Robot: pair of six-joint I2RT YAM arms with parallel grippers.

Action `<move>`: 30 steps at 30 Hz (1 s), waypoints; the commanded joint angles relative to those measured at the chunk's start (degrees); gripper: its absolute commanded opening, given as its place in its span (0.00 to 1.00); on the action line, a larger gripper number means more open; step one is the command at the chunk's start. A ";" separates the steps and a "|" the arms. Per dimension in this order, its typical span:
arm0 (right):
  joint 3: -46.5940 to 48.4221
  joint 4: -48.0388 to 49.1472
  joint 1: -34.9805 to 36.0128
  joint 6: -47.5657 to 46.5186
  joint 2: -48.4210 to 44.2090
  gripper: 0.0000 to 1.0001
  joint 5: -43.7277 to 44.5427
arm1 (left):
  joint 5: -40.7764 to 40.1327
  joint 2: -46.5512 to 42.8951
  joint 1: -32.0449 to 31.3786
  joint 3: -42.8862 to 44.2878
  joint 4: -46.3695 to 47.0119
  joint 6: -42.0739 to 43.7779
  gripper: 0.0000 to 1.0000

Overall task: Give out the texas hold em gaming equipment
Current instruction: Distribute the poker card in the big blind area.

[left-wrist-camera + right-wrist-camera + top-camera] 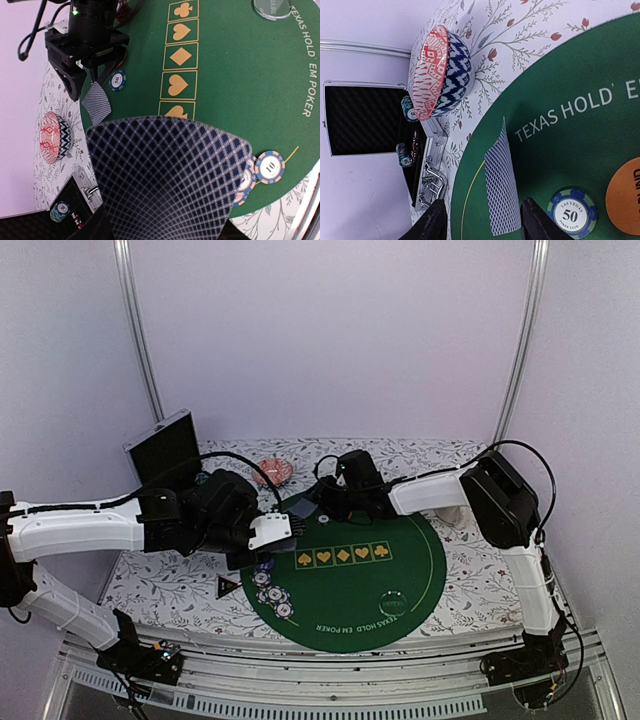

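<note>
Green mat (400, 580) lay flat. Left gripper (275, 530) was clamped on the deck of cards (165, 180), backs facing its wrist. Right gripper (485, 222) stood released, holding nothing. A single card (497, 190) lay back-up at the mat's far-left edge between its fingers, long axis pointing rimward. Blue chip (571, 214) sat just beside it.

Setting: you face what appears to be a robot lab cell: bare pale walls (330, 330), aluminium frame posts (137, 330), and arms (70, 525) bolted to a rail (330, 680) at the table (480, 590) edge.
</note>
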 commanded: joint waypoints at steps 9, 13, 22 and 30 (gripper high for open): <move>6.66 -11.05 2.02 -14.52 -6.68 0.92 5.43 | 0.36 -1.39 -0.41 -0.61 1.56 0.52 0.50; 3.51 -14.67 3.16 -21.31 -14.23 0.99 8.40 | 0.23 -1.73 -0.43 -0.61 1.56 0.65 0.50; -8.85 -11.79 5.04 -35.18 -26.81 0.99 -17.53 | 0.67 -1.57 -0.36 -0.52 1.56 0.83 0.50; -9.07 -12.76 8.46 -35.72 -25.14 0.99 -21.38 | 0.21 -1.30 -0.43 -0.44 1.65 0.87 0.50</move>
